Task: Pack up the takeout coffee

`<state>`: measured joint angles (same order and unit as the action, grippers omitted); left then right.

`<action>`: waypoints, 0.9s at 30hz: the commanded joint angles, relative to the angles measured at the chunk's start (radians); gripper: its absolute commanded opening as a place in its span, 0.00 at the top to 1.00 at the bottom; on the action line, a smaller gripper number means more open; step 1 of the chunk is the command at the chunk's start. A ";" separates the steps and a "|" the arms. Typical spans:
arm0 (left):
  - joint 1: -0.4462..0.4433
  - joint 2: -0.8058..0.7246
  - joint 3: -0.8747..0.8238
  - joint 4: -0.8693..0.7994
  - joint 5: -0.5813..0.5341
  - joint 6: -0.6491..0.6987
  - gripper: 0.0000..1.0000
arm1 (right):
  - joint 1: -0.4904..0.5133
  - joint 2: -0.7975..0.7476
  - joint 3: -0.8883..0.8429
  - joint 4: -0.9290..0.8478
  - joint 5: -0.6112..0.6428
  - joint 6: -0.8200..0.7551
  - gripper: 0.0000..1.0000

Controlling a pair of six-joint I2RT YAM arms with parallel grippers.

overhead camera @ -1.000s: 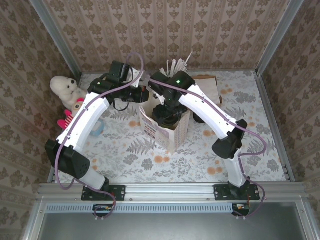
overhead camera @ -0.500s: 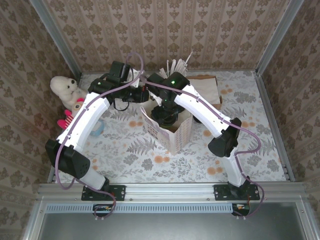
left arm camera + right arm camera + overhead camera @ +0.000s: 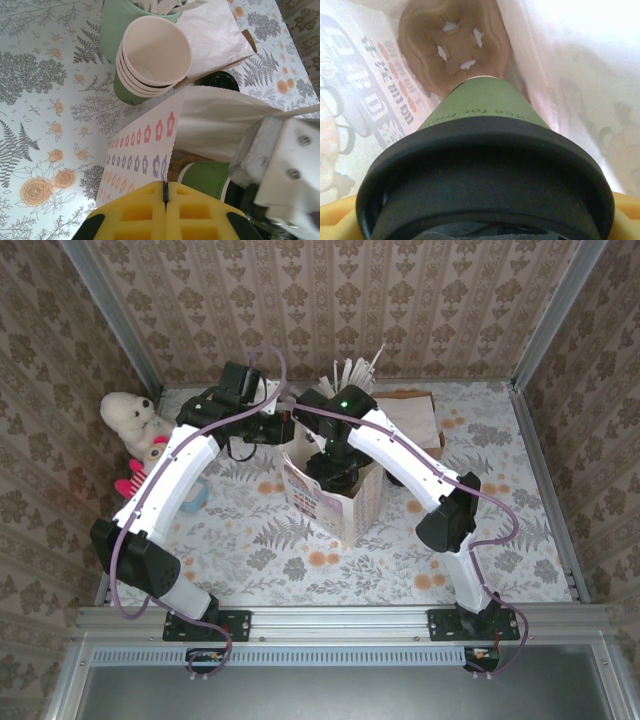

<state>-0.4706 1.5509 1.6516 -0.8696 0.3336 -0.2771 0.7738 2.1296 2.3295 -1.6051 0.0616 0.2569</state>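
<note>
task status: mostly done, by my reading. the takeout coffee (image 3: 485, 107) is down inside the white paper bag (image 3: 322, 502), hanging over a brown pulp cup carrier (image 3: 454, 44) at the bottom; cannot tell if its base touches it. right gripper (image 3: 338, 466) clasps the cup up by the lid (image 3: 485, 170), jaws set wide around it. left gripper (image 3: 165, 194) is pressed together, pinching the bag's rim. left to do: seat cup, let go, withdraw. cup: small, green paper, tapered, upright, round black lid on, small print on its side.

Matt paper cup (image 3: 482, 107), smooth plastic lid (image 3: 485, 170), thin paper bag (image 3: 565, 55).
</note>
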 commanded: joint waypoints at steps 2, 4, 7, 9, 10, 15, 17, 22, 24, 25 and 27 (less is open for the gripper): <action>-0.002 -0.022 0.004 0.021 -0.048 -0.015 1.00 | -0.006 -0.049 -0.078 -0.193 -0.029 -0.011 0.54; -0.004 -0.027 -0.001 0.032 -0.049 -0.004 1.00 | -0.007 -0.050 -0.081 -0.193 -0.035 -0.012 0.54; -0.006 -0.034 -0.003 0.034 -0.060 0.011 1.00 | -0.006 -0.052 -0.079 -0.193 -0.039 -0.010 0.54; -0.004 -0.035 0.006 0.017 -0.085 0.023 1.00 | -0.005 -0.054 -0.085 -0.194 -0.041 -0.006 0.54; -0.003 -0.033 0.014 0.005 -0.087 0.034 1.00 | -0.005 -0.056 -0.088 -0.195 -0.042 -0.004 0.54; -0.007 -0.020 0.050 -0.042 0.003 0.108 1.00 | -0.004 -0.074 -0.093 -0.193 -0.052 0.000 0.54; -0.026 -0.012 0.058 -0.059 0.030 0.157 0.93 | -0.006 -0.076 -0.087 -0.180 -0.053 -0.008 0.55; -0.051 0.028 0.077 -0.095 -0.016 0.225 0.64 | -0.008 -0.056 -0.069 -0.152 -0.083 -0.019 0.55; -0.051 0.055 0.096 -0.115 -0.059 0.231 0.63 | -0.008 -0.055 -0.068 -0.148 -0.082 -0.022 0.55; -0.051 0.071 0.106 -0.126 -0.079 0.235 0.63 | -0.008 -0.056 -0.068 -0.146 -0.081 -0.022 0.55; -0.051 0.091 0.121 -0.134 -0.093 0.243 0.63 | -0.007 -0.060 -0.067 -0.143 -0.083 -0.025 0.55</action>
<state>-0.5167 1.6024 1.7374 -0.9501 0.2825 -0.0856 0.7700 2.0964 2.2429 -1.6058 -0.0025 0.2512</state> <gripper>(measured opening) 0.367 0.828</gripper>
